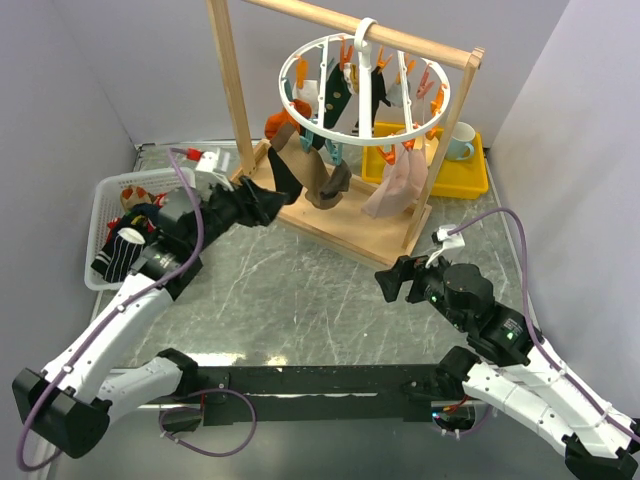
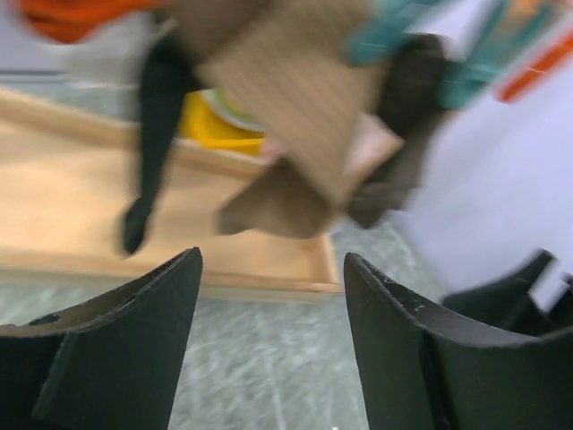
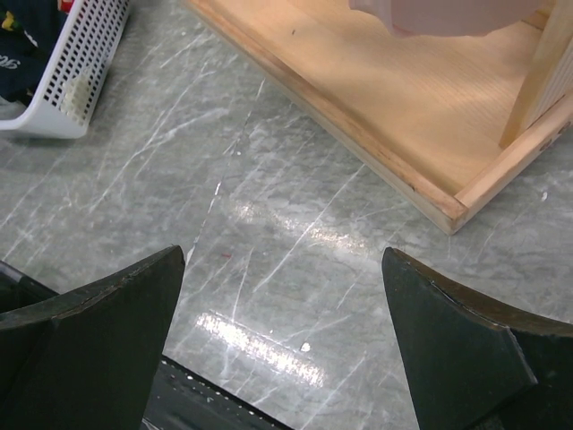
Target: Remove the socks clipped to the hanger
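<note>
Upper centre, top view: socks (image 1: 395,185) hang clipped to the hanger (image 1: 284,72). My left gripper (image 1: 268,203), jaws parted and empty, faces the brown sock (image 2: 295,81). The right gripper (image 1: 392,280) gapes, idle. Next, I judge: advance, pinch, tug free.

Brown, black and pale pink socks (image 1: 318,172) are seen clipped to the white ring hanger (image 1: 378,88), which is hung from a wooden rack (image 1: 232,90). The left gripper (image 1: 270,202) is held just beside the lowest brown sock, apparently not touching it. The right gripper (image 1: 387,283) is seen well apart.
</note>
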### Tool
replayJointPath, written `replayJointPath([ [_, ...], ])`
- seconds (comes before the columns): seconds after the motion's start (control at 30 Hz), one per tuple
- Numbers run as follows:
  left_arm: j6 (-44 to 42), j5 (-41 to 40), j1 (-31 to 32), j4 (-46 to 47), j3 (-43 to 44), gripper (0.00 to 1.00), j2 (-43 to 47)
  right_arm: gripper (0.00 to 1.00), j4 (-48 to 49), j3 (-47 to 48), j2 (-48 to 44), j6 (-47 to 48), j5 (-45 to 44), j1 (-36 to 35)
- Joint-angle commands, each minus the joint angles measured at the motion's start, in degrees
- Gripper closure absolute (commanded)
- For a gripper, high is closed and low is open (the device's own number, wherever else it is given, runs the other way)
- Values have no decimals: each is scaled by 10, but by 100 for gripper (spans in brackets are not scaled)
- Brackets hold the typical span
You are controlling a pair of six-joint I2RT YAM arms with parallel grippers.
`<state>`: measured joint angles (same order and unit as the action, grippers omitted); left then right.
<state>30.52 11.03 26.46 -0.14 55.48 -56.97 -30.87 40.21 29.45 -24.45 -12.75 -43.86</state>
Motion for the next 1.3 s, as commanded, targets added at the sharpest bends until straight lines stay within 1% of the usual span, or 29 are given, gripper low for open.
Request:
replayJointPath([
  [0.0,4,-11,74,93,18,31,-16,0,10,29,-2,-6,-21,2],
  [0.03,-1,-24,89,92,31,31,-25,0,7,29,-4,-6,-24,2],
  [0.1,-20,-37,125,87,46,35,-35,0,6,33,-6,-5,-28,1],
  [0.17,-40,-64,148,80,67,39,-50,0,2,36,-7,-3,-31,2],
  [0.2,-47,-73,169,76,74,39,-55,0,-1,37,-8,-3,-32,2],
  [0.23,-53,-79,176,74,86,39,-67,0,-2,38,-8,-2,-35,2],
  [0.33,-71,-106,197,65,110,35,-95,0,-5,40,-11,-2,-39,1],
  [0.37,-76,-108,200,64,117,30,-103,0,-3,40,-12,-1,-38,1],
  [0.4,-79,-109,206,63,122,28,-117,0,-4,40,-12,0,-38,2],
  [0.5,-100,-158,214,57,142,18,-137,0,-6,43,-12,-1,-39,2],
  [0.63,-125,-189,214,46,167,16,-164,0,-16,52,-16,-2,-40,2],
  [0.77,-141,-196,214,45,183,20,-181,0,-21,55,-28,1,-51,2],
  [0.83,-140,-210,214,38,193,20,-191,0,-23,55,-32,4,-52,2],
  [0.9,-139,-225,214,38,194,16,-193,0,-28,54,-34,4,-54,2],
  [0.93,-140,-231,215,42,191,7,-192,0,-31,53,-35,3,-56,2],
  [1.0,-147,-232,214,44,190,1,-195,0,-31,50,-37,4,-59,2],
  [1.1,-155,-219,215,31,204,1,-219,0,-29,49,-38,5,-65,2],
  [1.13,-156,-212,214,20,219,7,-227,0,-27,50,-37,9,-68,2],
  [1.2,-156,-203,214,12,231,15,-245,0,-23,53,-35,11,-67,2],
  [1.23,-153,-202,214,10,237,26,-249,0,-22,58,-33,14,-68,1],
  [1.27,-151,-199,214,8,240,33,-251,0,-20,59,-28,17,-68,1],
])
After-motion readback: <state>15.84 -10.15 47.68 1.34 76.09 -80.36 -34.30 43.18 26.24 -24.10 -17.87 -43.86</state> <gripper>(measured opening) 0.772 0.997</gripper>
